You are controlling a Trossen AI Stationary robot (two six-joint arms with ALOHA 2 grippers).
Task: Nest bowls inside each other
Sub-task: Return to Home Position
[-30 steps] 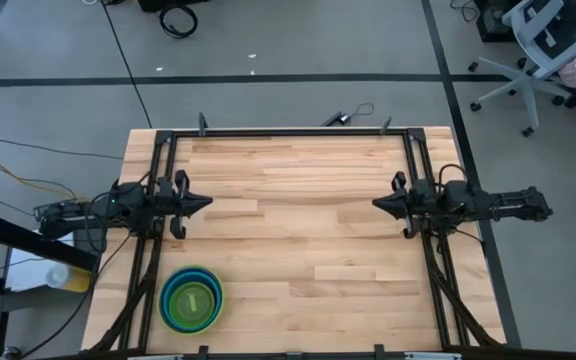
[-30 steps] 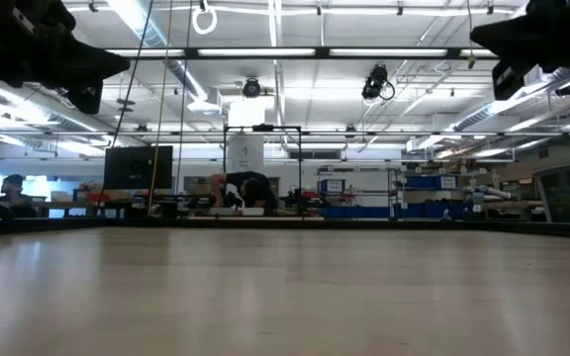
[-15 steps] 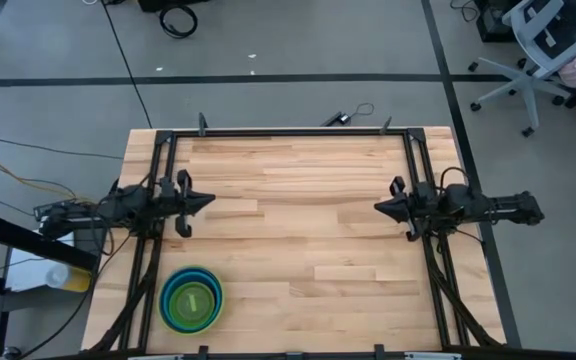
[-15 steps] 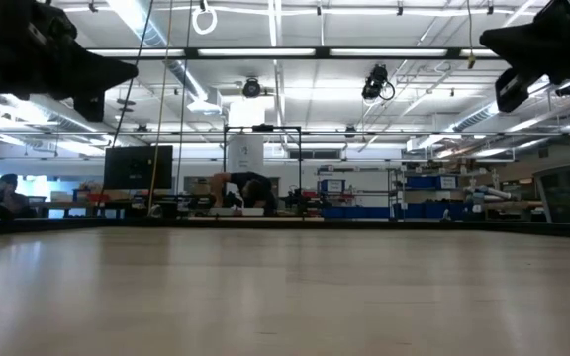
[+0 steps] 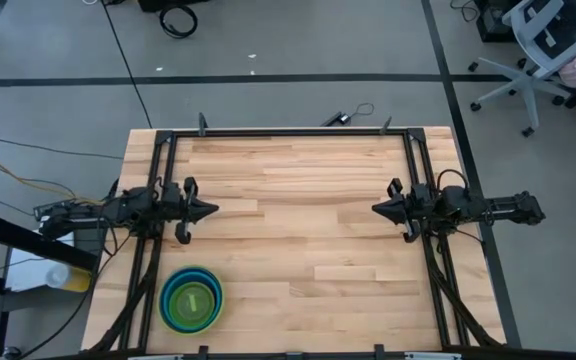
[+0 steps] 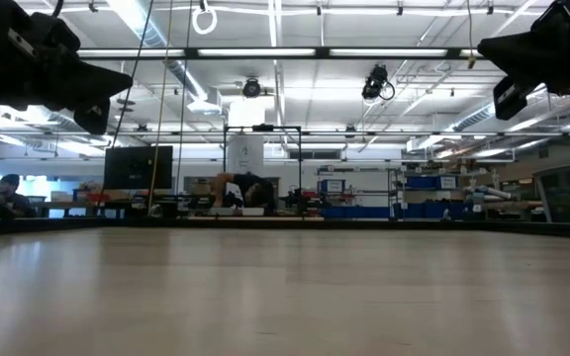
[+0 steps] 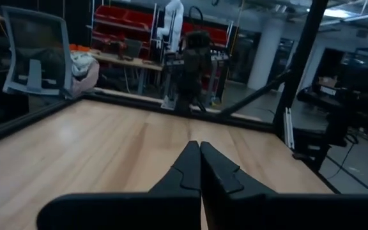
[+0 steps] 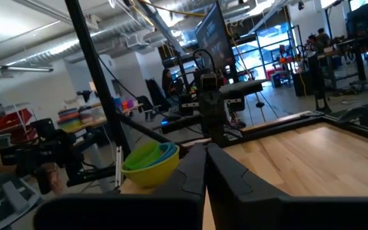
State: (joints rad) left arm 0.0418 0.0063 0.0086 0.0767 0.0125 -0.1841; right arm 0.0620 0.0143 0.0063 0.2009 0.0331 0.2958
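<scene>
The bowls (image 5: 191,298) stand nested in one stack on the wooden table near its front-left corner: a lime-green outer bowl, blue rims inside it and a green bowl at the centre. The right wrist view also shows the stack of bowls (image 8: 151,165). My left gripper (image 5: 213,209) hovers shut over the table's left side, farther back than the stack, and points toward the table's middle. My right gripper (image 5: 375,207) hovers shut over the right side, facing it. In the wrist views my left gripper (image 7: 200,145) and my right gripper (image 8: 206,148) hold nothing.
A black frame rail (image 5: 288,131) runs along the table's far edge, with more rails down both sides under the arms. An office chair (image 5: 538,50) stands on the floor beyond the far right corner. The table's middle (image 5: 298,230) is bare wood.
Both grippers have sunk a little toward the table, staying shut and roughly level. The stack of bowls has kept its place.
</scene>
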